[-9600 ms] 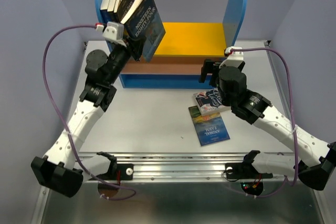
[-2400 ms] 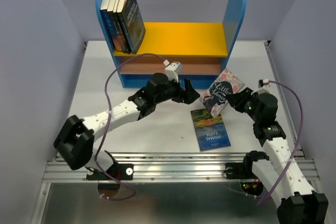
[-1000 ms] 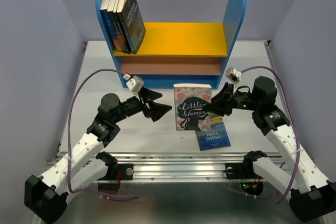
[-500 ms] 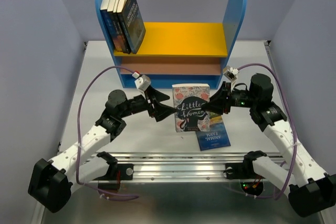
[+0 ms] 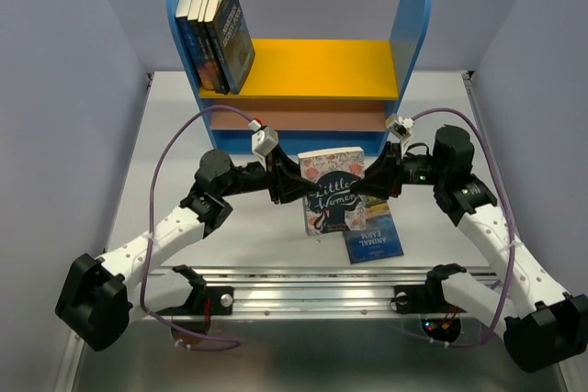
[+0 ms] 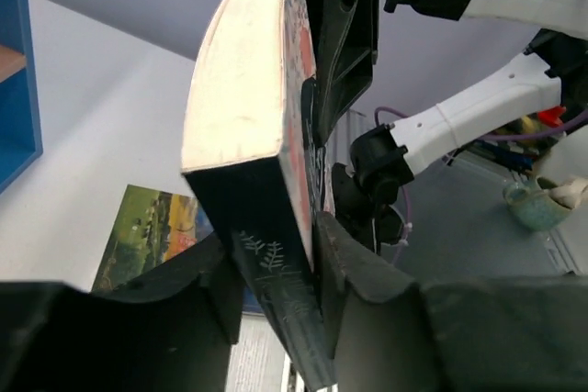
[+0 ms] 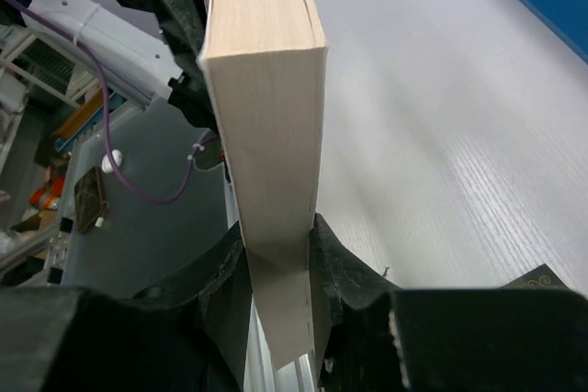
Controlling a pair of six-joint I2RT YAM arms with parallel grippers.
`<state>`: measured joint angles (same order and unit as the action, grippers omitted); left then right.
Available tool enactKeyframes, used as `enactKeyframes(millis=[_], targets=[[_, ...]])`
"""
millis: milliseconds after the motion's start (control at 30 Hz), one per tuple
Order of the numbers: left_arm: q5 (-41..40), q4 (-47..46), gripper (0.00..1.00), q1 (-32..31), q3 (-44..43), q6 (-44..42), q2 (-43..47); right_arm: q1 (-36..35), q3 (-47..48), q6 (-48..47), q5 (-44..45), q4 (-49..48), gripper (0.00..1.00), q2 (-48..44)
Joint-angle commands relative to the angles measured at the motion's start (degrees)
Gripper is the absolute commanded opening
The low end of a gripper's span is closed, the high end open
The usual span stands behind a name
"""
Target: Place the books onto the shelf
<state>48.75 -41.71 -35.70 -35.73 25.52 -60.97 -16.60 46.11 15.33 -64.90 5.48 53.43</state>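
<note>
Over the bench's [image 5: 276,238] near edge, left end effector [image 5: 299,192] and right end effector [image 5: 366,185] clamp one light, floppy paperback [image 5: 333,197]; I'd favour its spine.

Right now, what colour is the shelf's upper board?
The upper board is yellow, clearest in the top external view.

My overhead view was bright and evenly lit from above, sharp throughout, with only soft, faint shadows on the tabletop [image 5: 276,236]. Both wrist views were darker near the lens, blurred up close and stretched toward the edges.
</note>
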Motion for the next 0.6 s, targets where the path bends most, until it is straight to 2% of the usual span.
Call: enactKeyframes(millis=[0,33,133,167,200,233,267,300,400,567], targets=[[2.1,-4.3,0.13,-0.9,-2.1,-0.7,1.4,-0.5,2.0,0.0,-1.2,-6.0,0.01,-0.1],[1.8,-4.3,0.00,-1.0,-2.1,-0.7,1.6,-0.5,2.1,0.0,-0.8,-5.8,0.01,0.3],[-1.4,-4.3,0.00,-1.4,-1.7,-0.8,2.9,-0.5,2.6,0.0,2.1,-5.7,0.03,0.8],[-4.8,-4.2,0.00,-1.4,-1.5,-0.4,3.3,-0.5,2.9,-0.1,6.2,-3.2,0.37,0.4],[-6.9,-3.2,0.00,-1.4,-1.7,-0.5,4.5,-0.5,3.3,-0.1,9.2,-2.6,0.61,0.0],[-9.2,-2.5,0.00,-1.5,-2.0,-0.7,5.2,-0.5,4.0,-0.4,12.3,-1.9,0.68,-0.4],[-15.4,-1.5,0.00,-1.4,-2.8,-1.5,6.8,-0.5,4.4,-0.8,17.3,0.0,0.88,-1.4],[-18.4,0.3,0.00,-1.4,-3.4,-2.0,7.4,-0.5,5.0,-1.2,19.8,0.9,1.00,-1.7],[-27.2,2.9,0.00,-1.6,-7.0,-4.4,9.9,-0.5,5.8,-1.0,28.2,2.9,1.00,-3.5],[-33.3,5.1,0.00,-1.6,-13.0,-7.0,11.5,-0.5,5.7,1.2,44.6,4.9,1.00,-5.5]])
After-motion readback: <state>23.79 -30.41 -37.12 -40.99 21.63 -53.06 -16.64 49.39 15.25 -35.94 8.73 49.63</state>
